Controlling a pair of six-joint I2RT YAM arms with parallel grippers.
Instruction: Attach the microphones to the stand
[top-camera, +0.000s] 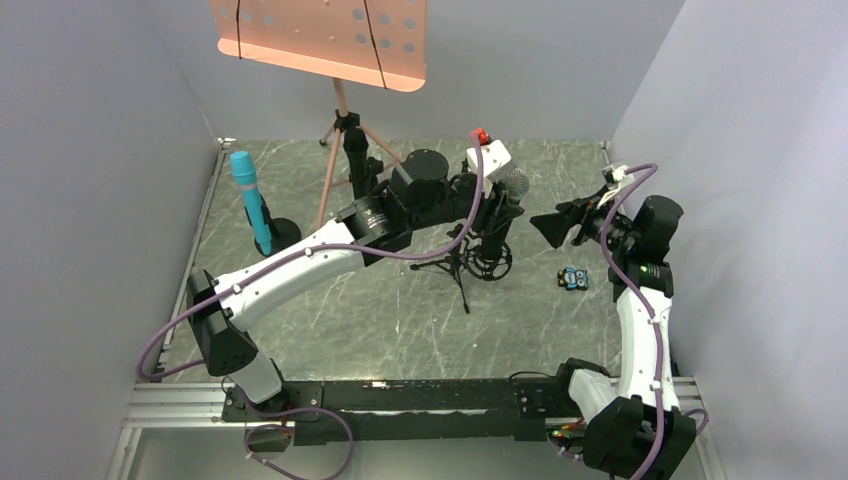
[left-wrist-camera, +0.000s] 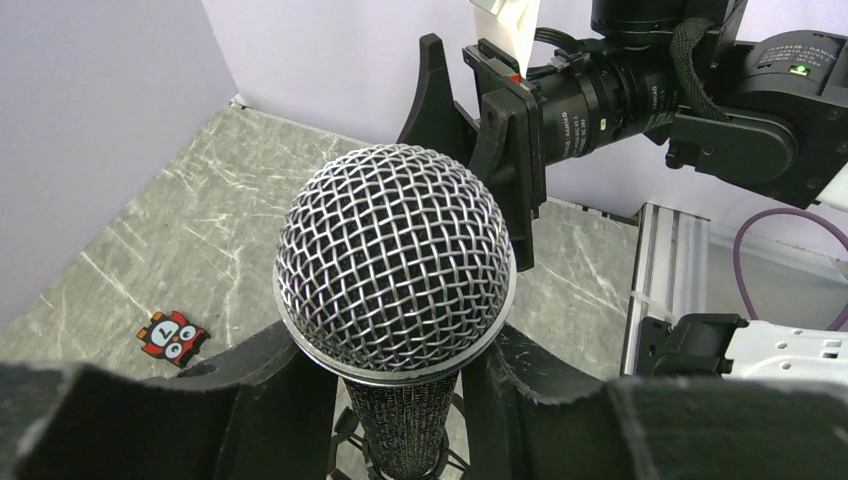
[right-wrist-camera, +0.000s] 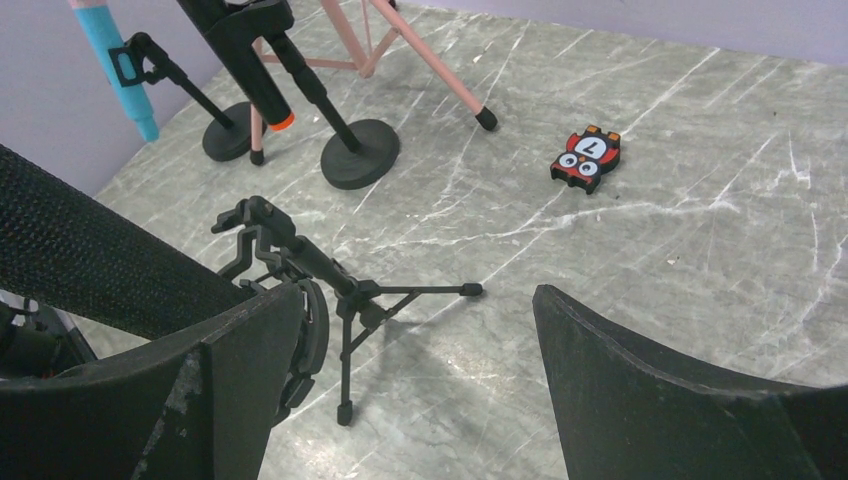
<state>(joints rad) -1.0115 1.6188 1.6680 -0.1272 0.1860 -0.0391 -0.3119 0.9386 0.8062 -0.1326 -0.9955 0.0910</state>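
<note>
The black microphone with the silver mesh head (left-wrist-camera: 395, 260) stands between my left gripper's fingers (left-wrist-camera: 250, 400), its textured handle (right-wrist-camera: 90, 250) running down toward the shock-mount ring (right-wrist-camera: 305, 335) of the small black tripod stand (top-camera: 468, 265). My left gripper (top-camera: 498, 207) is shut on that handle just below the head. My right gripper (right-wrist-camera: 415, 300) is open and empty, just right of the tripod (right-wrist-camera: 350, 300) and facing it; it also shows in the top view (top-camera: 550, 228). The cyan microphone (top-camera: 250, 200) and the black microphone with the orange ring (right-wrist-camera: 255, 70) sit clipped on round-base stands at the back left.
A pink music stand (top-camera: 322, 35) on a tripod rises at the back, one foot (right-wrist-camera: 485, 120) on the floor. A small blue toy block (right-wrist-camera: 586, 158) lies right of the tripod stand. Grey walls close in on three sides. A metal rail (top-camera: 400, 400) runs along the near edge.
</note>
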